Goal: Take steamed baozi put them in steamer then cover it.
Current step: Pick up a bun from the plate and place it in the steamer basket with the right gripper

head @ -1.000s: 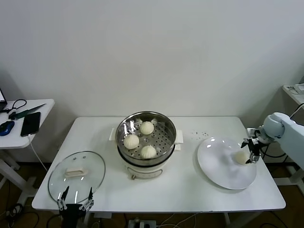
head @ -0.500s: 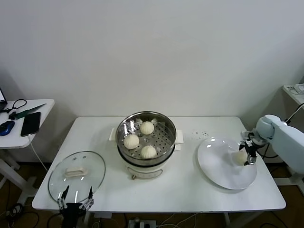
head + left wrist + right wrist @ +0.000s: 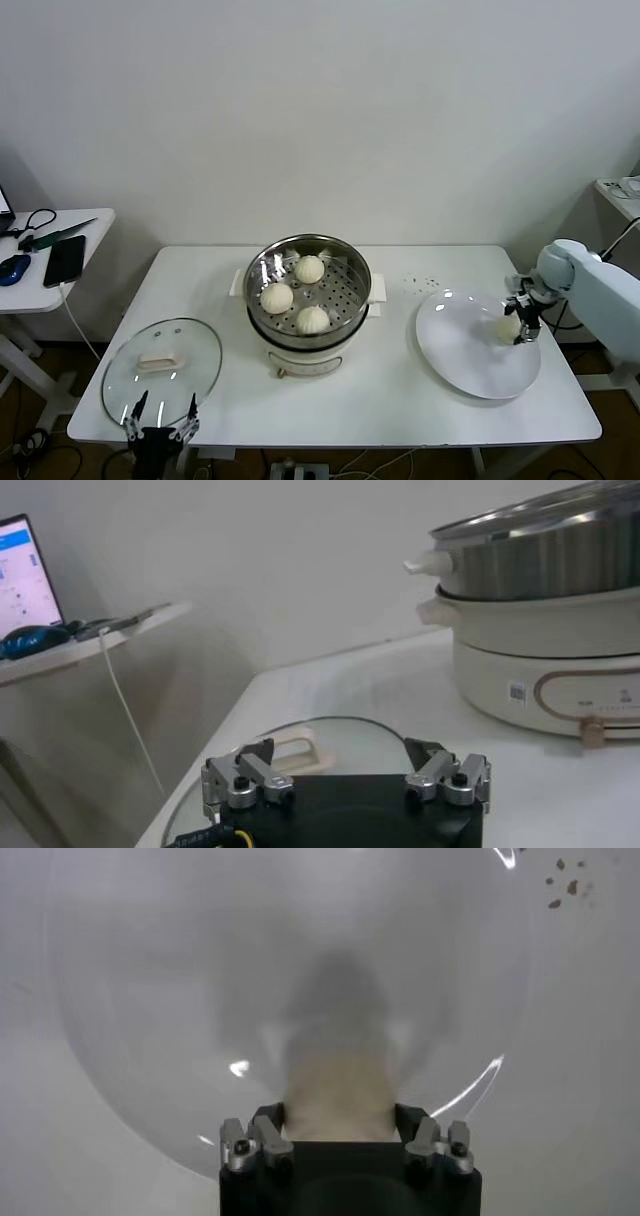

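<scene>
No text, brand or number can be read anywhere. The pot base (image 3: 560,680), well beyond the left claw (image 3: 345,780), carries a small square sticker (image 3: 517,692) that looks like a code label, and a faint mark (image 3: 625,693) further along its front, but both are too small to make out. The laptop screen (image 3: 25,580), far off to the side of that claw on the side table, shows blue and white blocks with lines that may be text, none legible. Around the right claw (image 3: 350,1138) there are only a bun, a plate (image 3: 150,998) with no markings and a few brown crumbs.
</scene>
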### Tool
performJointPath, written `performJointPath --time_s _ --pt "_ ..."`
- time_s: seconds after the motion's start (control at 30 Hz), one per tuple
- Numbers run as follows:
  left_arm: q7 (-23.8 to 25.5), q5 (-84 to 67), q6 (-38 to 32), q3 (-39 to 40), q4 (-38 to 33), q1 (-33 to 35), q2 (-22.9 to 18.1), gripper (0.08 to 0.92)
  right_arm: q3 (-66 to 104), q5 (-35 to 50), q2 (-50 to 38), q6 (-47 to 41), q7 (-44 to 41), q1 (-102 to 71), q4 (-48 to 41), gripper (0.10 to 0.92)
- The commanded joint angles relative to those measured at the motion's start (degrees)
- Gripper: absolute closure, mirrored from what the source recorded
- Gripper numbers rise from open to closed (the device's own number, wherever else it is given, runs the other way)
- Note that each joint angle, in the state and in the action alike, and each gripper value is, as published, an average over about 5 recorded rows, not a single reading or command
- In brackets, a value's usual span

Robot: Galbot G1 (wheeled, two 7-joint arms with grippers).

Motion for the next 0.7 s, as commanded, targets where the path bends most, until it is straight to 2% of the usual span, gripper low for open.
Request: performJointPath --time_s 0.03,0.17,0.37,0.57,0.7 --pt "0.1 0.0 -0.2 0.9 0.2 0.0 0.2 0.177 -8.2 13.8 -0.8 -4.4 0.0 8.8 4.5 0.313" --pt "0.1 -0.1 -0.4 2.3 0.2 -0.3 0.2 0.177 -20.2 24.6 0.0 -8.3 0.4 21.4 9.2 0.313" --pt "0.3 -0.1 -0.5 4.0 -0.4 -1.0 0.6 0.177 -37.0 41.3 6.2 -12.3 1.5 39.8 13.6 0.313" --pt "0.5 0.6 -0.2 5.7 -1.1 -2.4 0.6 0.177 -47.4 56.6 14.0 -15.0 2.9 50.0 16.8 0.313" --pt "0.5 0.6 -0.3 6.4 -1.0 -3.0 0.8 0.177 -51.8 63.4 19.6 -16.0 3.9 53.3 17.6 0.313"
